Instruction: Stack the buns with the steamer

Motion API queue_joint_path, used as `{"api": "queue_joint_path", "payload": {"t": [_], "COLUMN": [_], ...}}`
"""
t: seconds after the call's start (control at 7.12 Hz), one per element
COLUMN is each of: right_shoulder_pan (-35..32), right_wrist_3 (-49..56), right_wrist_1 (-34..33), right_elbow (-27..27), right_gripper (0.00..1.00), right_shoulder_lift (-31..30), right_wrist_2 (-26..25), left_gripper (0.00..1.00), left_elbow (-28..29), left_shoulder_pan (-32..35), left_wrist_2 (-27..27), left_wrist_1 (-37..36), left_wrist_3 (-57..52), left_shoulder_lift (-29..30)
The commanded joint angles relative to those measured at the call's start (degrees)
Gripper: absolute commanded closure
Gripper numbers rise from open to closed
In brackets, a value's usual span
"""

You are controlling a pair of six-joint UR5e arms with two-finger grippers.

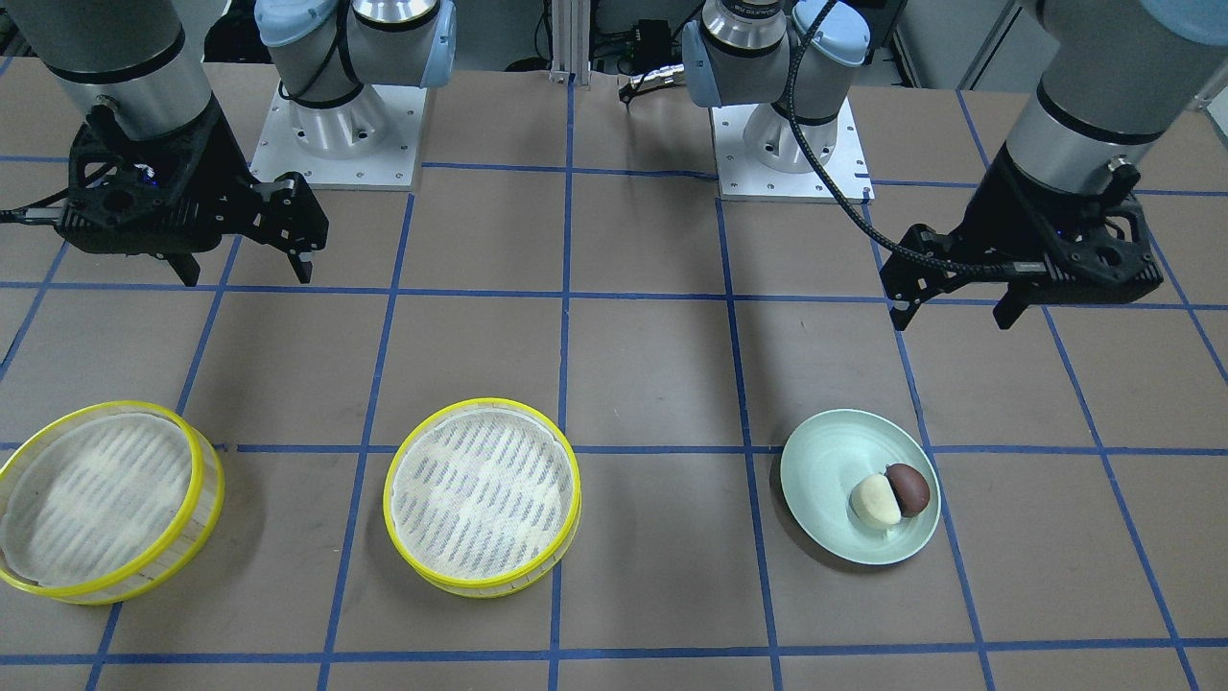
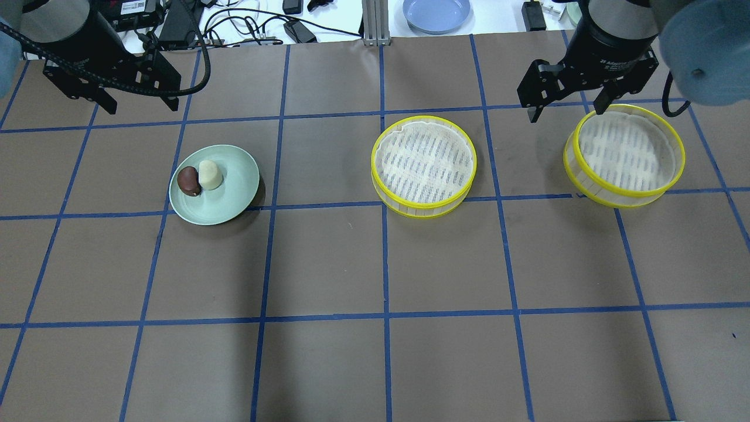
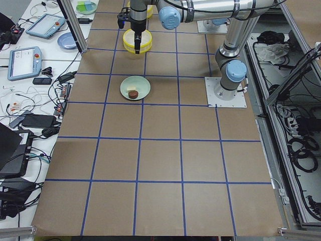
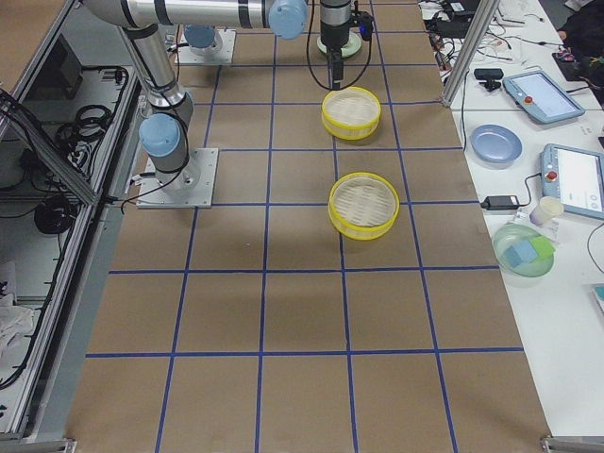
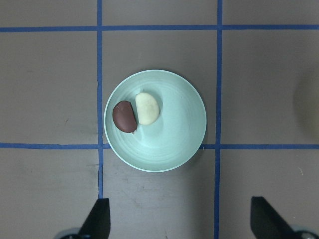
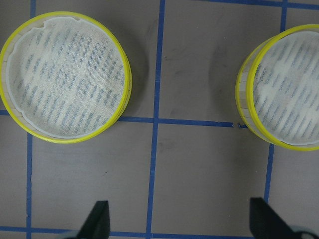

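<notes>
While the cream bun (image 1: pixel 875 503) and the brown bun (image 1: pixel 909 487) are lying touching on the plate (image 1: pixel 823 459), the left end effector (image 1: pixel 952 315) and the right end effector (image 1: pixel 247 275) are hanging released, empty. One steamer tier (image 1: pixel 483 494) and the other steamer tier (image 1: pixel 96 499) are standing empty on the table (image 1: pixel 652 365). A grasp on one bun may be knocking its neighbour away. The wrist views are showing the fingertips, the plate with the buns and the steamer tiers.

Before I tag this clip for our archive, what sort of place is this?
Most likely a robotics lab, not a kitchen: the right arm's base is bolted onto a table gridded with blue tape, and teach pendants and cables line the side bench.
</notes>
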State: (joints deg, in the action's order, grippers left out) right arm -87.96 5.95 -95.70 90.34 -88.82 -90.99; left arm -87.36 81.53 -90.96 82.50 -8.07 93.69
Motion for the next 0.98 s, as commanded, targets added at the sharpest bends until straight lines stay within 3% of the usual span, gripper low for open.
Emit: {"api": "queue_joint_path", "payload": {"t": [0.0, 0.56, 0.84], "right_shoulder_pan": [0.07, 0.07, 0.07], "right_wrist_3": [0.12, 0.03, 0.12], "right_wrist_1": [-0.19, -0.1, -0.19], "right_elbow": [0.01, 0.01, 0.01], "right_gripper": [0.0, 0.0, 0.0], "right_shoulder_lift": [0.22, 0.31, 0.31], "right_wrist_2": [-0.06, 0.03, -0.06], "left_gripper": [0.0, 0.0, 0.0], "left_elbow": [0.0, -1.75, -4.12], "left_shoulder_pan": [0.99, -0.32, -0.59], "left_wrist_2": [0.25, 0.08, 0.26], "left_wrist_1": [0.03, -3.13, -10.04], "left_wrist_3": [0.16, -0.46, -0.63], "left_shoulder_lift": [-0.17, 3.59, 8.06]}}
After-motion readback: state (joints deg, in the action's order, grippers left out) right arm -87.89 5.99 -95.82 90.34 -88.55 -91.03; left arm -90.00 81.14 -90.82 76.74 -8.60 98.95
